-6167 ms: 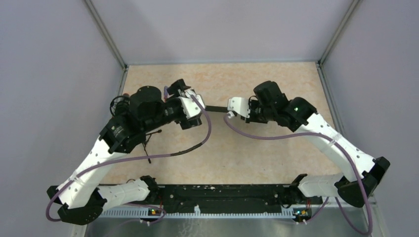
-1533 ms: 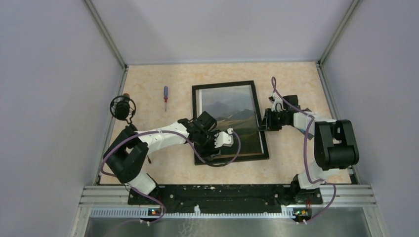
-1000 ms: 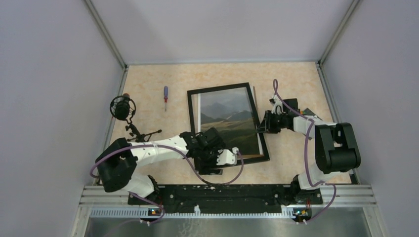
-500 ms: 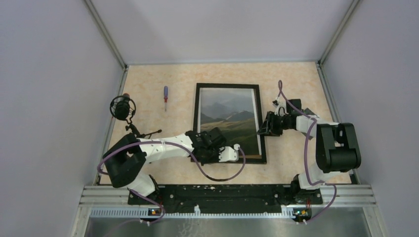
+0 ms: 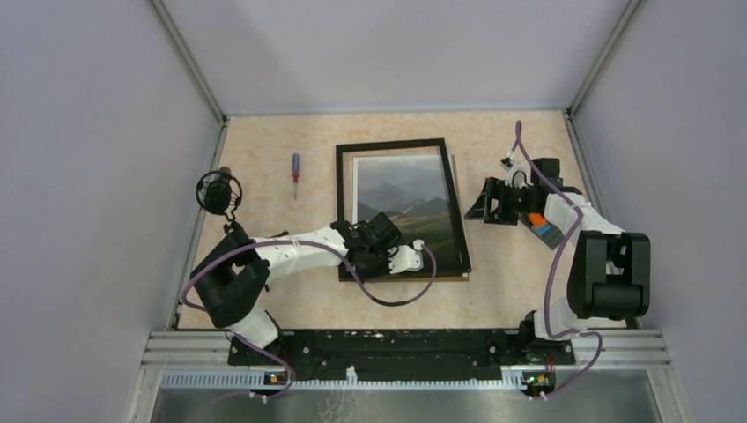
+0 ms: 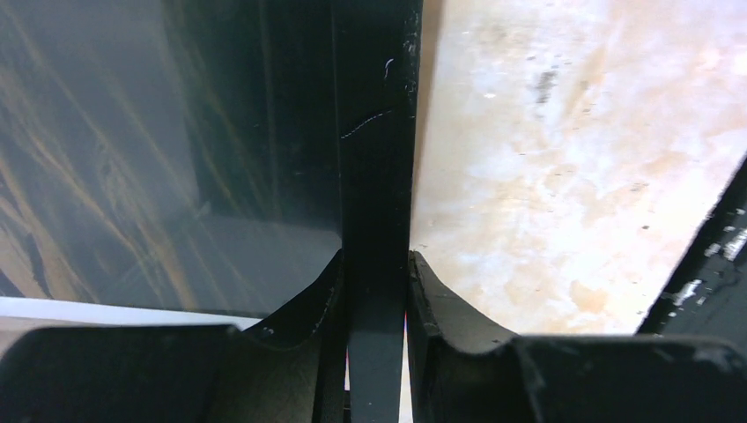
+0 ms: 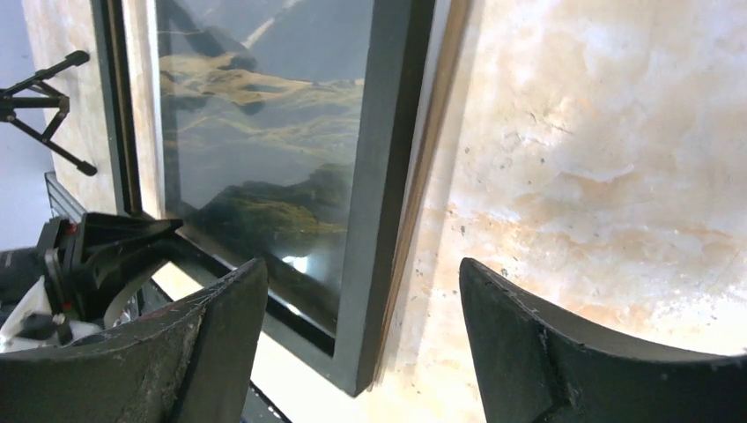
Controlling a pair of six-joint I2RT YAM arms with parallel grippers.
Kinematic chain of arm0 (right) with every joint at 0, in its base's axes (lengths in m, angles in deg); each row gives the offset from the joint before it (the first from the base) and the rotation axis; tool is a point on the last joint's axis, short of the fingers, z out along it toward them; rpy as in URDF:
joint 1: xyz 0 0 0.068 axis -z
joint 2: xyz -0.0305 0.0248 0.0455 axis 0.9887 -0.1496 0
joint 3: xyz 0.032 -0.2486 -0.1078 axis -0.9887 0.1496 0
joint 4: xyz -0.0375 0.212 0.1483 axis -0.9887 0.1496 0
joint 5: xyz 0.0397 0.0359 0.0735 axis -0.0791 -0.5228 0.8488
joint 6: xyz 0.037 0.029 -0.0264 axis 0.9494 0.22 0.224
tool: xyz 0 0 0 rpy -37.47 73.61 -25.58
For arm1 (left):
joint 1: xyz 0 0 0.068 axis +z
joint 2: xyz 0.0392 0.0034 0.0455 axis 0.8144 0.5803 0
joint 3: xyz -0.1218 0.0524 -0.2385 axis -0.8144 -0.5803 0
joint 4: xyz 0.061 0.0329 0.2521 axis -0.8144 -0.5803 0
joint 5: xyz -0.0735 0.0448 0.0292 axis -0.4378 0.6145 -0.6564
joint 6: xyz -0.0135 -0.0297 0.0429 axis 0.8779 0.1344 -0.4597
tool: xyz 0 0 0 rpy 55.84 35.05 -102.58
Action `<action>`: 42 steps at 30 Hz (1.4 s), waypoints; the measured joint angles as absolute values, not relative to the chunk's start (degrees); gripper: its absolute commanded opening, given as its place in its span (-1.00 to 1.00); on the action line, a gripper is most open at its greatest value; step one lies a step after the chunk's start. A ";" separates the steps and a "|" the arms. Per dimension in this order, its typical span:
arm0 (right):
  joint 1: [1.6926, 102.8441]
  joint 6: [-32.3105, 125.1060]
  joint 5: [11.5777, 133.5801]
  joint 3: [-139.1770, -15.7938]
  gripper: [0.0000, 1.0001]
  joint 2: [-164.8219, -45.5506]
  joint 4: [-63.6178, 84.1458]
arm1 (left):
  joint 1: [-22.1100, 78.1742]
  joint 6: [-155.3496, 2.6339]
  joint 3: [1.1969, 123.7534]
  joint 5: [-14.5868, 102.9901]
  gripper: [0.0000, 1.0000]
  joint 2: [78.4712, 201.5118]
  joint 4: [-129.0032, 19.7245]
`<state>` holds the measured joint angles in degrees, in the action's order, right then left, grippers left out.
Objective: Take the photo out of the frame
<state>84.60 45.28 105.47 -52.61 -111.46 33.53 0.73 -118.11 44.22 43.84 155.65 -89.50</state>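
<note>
The frame [image 5: 343,211], black-bordered with a glassy front, lies slightly askew on the table. The photo [image 5: 405,207] of grey-blue mountains and green-brown hills shows through it, its white edge bare at the top. My left gripper [image 5: 416,263] is shut on the frame's near bar. In the left wrist view both fingers press the black bar [image 6: 374,132], gripper [image 6: 374,257]. My right gripper [image 5: 474,211] stands open just off the frame's right side. In the right wrist view the frame's corner [image 7: 392,132] lies between my spread gripper [image 7: 361,264], untouched.
A brown board edge [image 7: 436,176] sticks out under the frame's right side. A red-and-blue screwdriver [image 5: 295,173] lies left of the frame. A black microphone on a small tripod [image 5: 218,192] stands by the left wall. A small orange-and-blue item [image 5: 538,226] lies under the right arm.
My left gripper has closed on the frame's near bar. My right gripper has let go of the right edge, opened and drawn back to the right. The frame has shifted and turned slightly.
</note>
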 measured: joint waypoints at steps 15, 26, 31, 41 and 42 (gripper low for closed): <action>84.68 42.24 109.17 -52.11 0.56 -109.58 31.62 | 4.27 -119.25 45.31 44.15 -0.80 158.14 -86.33; 84.68 41.87 110.11 -52.09 0.56 -109.56 31.49 | 5.36 -121.13 47.10 42.94 -0.07 159.70 -86.68; 84.75 41.67 110.70 -52.09 0.56 -109.56 31.45 | 3.24 -123.07 46.58 42.83 0.65 157.44 -87.09; 84.90 41.67 111.70 -52.09 0.56 -109.56 31.36 | 2.50 -124.21 45.29 44.08 0.85 156.09 -86.22; 84.90 41.65 111.72 -52.09 0.56 -109.58 31.34 | 2.30 -124.23 45.00 44.52 0.86 156.16 -85.89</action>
